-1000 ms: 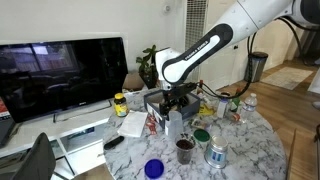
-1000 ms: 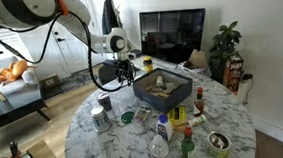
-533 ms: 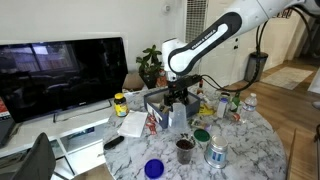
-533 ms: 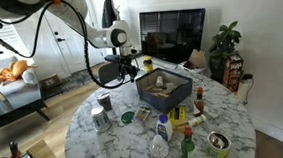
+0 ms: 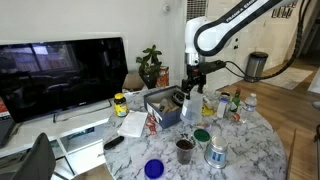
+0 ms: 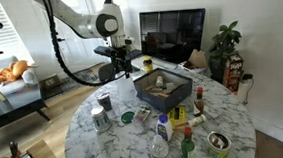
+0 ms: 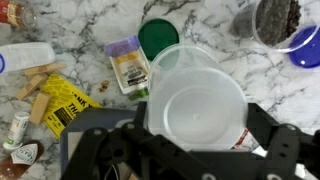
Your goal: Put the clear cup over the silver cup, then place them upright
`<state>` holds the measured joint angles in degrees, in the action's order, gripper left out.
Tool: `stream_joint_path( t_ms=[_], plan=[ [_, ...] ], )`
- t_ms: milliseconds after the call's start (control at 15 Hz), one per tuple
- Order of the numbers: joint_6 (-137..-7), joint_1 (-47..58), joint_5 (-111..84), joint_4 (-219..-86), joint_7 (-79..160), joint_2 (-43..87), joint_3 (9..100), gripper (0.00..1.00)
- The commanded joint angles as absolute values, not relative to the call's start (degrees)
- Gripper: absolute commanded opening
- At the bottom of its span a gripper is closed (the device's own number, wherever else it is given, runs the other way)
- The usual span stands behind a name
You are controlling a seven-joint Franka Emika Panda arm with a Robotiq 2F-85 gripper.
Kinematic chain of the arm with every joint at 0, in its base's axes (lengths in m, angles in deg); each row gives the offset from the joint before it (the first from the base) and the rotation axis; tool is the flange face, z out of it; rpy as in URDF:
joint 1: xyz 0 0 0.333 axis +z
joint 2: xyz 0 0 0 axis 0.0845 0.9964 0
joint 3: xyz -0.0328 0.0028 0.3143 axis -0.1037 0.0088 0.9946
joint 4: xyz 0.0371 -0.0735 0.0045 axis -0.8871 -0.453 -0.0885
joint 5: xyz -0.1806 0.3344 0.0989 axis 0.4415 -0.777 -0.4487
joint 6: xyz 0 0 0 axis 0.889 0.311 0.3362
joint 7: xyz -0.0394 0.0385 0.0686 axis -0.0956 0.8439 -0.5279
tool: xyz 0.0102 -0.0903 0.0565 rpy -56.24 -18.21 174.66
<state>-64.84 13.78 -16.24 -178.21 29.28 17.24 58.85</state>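
Observation:
My gripper point(image 5: 190, 98) is shut on the clear cup point(image 5: 189, 110), a tall whitish tumbler that hangs in the air above the middle of the marble table. In the wrist view the clear cup point(image 7: 195, 100) fills the space between the jaws of the gripper point(image 7: 196, 118), and I look straight down its length. The silver cup point(image 5: 214, 152) stands on the table near the front edge, below and to the right of the held cup. It also shows as the silver cup point(image 6: 98, 118) near the table's left rim. It is outside the wrist view.
A dark brown cup point(image 5: 185, 150) stands next to the silver cup, and a small blue lid point(image 5: 153, 168) sits by the table point(image 5: 250, 145) edge. A dark box point(image 6: 162, 88), bottles, a green lid point(image 7: 158, 40) and packets crowd the table. A TV point(image 5: 60, 75) stands behind.
The arm has risen and swung to the right in the exterior view, lifting the clear cup off the table with it. The jaws have kept the same grip.

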Motion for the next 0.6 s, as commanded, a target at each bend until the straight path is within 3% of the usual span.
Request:
stream_joint_path(
  t_ms=[0, 467, 533],
  plan=[
    [-71.03, 12.15, -17.74, -192.19, 35.86, 5.34, 60.84, 0.71],
    [-73.28, 14.16, -23.65, -207.78, 47.5, -10.57, 63.29, 0.71],
    [-72.69, 12.83, -21.38, -202.29, 44.07, -4.64, 63.35, 0.96]
  ],
)
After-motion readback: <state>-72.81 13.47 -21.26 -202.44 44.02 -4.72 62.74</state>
